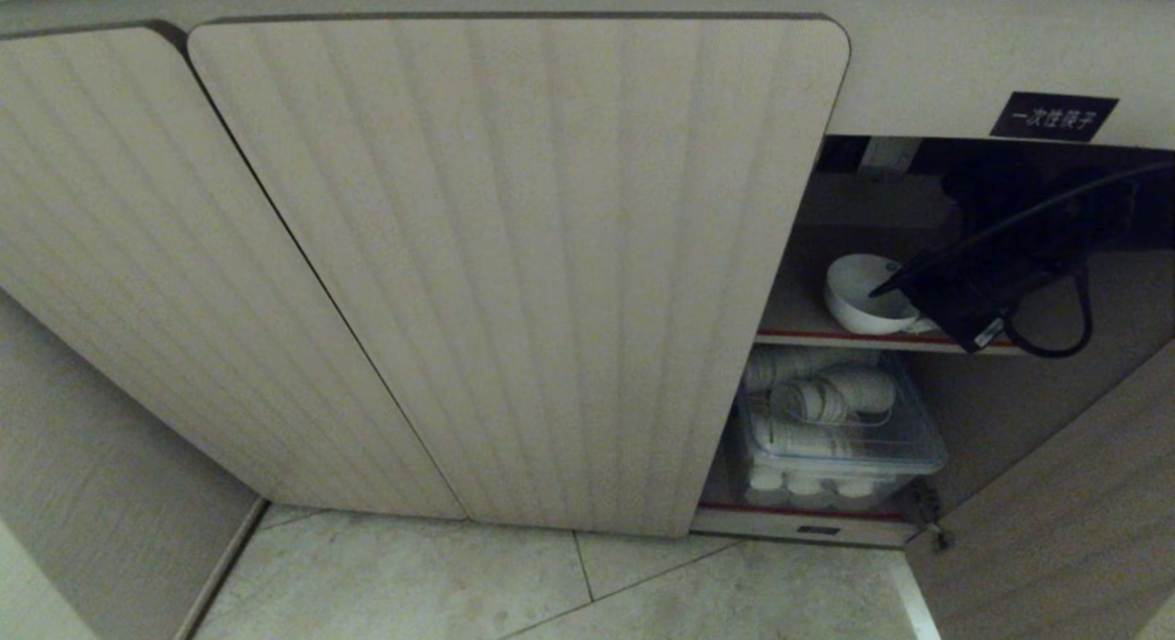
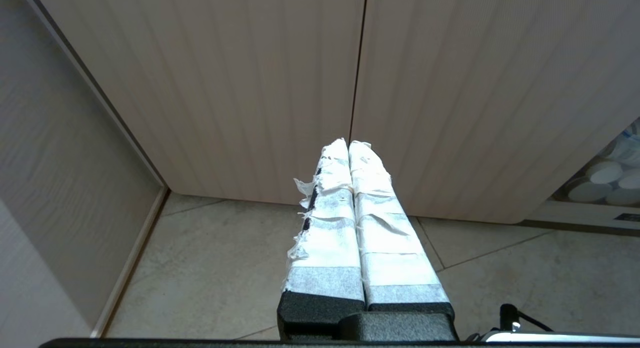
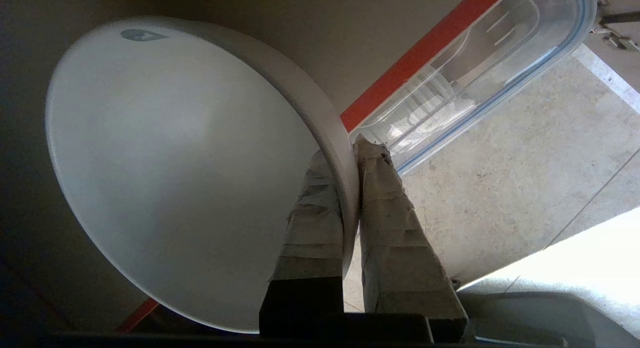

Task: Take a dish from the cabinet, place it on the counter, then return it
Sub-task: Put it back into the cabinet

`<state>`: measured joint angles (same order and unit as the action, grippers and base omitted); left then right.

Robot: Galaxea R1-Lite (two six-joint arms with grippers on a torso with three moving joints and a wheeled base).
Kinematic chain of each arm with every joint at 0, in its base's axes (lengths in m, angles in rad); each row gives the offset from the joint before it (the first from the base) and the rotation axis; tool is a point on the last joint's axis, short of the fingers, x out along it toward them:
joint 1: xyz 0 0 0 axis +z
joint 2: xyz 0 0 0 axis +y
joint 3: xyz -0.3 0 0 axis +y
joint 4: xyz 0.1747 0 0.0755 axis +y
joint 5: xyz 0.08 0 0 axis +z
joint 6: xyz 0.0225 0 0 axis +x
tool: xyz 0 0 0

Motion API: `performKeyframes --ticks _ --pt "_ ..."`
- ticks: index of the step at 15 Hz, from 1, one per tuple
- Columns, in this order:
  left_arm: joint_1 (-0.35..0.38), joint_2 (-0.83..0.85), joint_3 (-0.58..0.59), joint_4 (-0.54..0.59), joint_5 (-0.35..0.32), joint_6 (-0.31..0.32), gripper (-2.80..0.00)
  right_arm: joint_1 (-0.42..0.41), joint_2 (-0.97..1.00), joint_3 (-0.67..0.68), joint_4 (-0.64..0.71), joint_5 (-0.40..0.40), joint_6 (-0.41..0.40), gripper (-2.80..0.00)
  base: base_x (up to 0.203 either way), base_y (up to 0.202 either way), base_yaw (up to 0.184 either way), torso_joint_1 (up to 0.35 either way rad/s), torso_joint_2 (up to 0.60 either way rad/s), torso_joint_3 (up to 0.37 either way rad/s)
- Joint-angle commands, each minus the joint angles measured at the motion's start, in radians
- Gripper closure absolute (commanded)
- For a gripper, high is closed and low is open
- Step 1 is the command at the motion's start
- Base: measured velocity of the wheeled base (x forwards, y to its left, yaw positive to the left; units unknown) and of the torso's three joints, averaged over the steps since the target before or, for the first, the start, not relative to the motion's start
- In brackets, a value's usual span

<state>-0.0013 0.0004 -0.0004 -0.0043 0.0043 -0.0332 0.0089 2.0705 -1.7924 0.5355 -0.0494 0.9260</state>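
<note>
The white bowl (image 3: 175,168) is gripped by the right gripper (image 3: 350,158) at its rim, one taped finger lying inside the wall and the other outside it, the jaws closed tight on the thin ceramic edge. In the head view the bowl (image 1: 858,296) is seen at the front of the cabinet's upper shelf (image 1: 789,332), just ahead of the gripper (image 1: 895,286), with the red shelf edge directly below it; whether it rests on the shelf or is lifted clear cannot be told. Beneath the tool, a clear lidded storage box (image 1: 840,443) of white cups sits on the lower level. The left gripper (image 2: 348,144) is held shut on nothing, parked in front of the closed fluted doors (image 2: 225,88).

A rim pinch is judged to be fragile: the bowl could be rotated between the fingers by its own weight, or slipped free on glazed ceramic. The foot could be caught on the shelf lip, or the rim knocked against the closed door (image 1: 514,254) beside the opening.
</note>
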Motion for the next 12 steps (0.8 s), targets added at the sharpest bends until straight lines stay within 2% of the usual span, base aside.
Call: performKeyframes --ticks 1,12 --pt "0.000 0.000 0.000 0.000 0.000 -0.001 0.00 0.000 0.013 -0.016 0.014 -0.001 0.006 0.00 0.000 0.000 0.000 0.000 0.00 0.000" --pt "0.000 0.000 0.000 0.000 0.000 -0.001 0.00 0.002 0.025 -0.025 0.017 -0.020 0.008 0.00 0.000 0.000 0.000 0.000 0.00 0.000"
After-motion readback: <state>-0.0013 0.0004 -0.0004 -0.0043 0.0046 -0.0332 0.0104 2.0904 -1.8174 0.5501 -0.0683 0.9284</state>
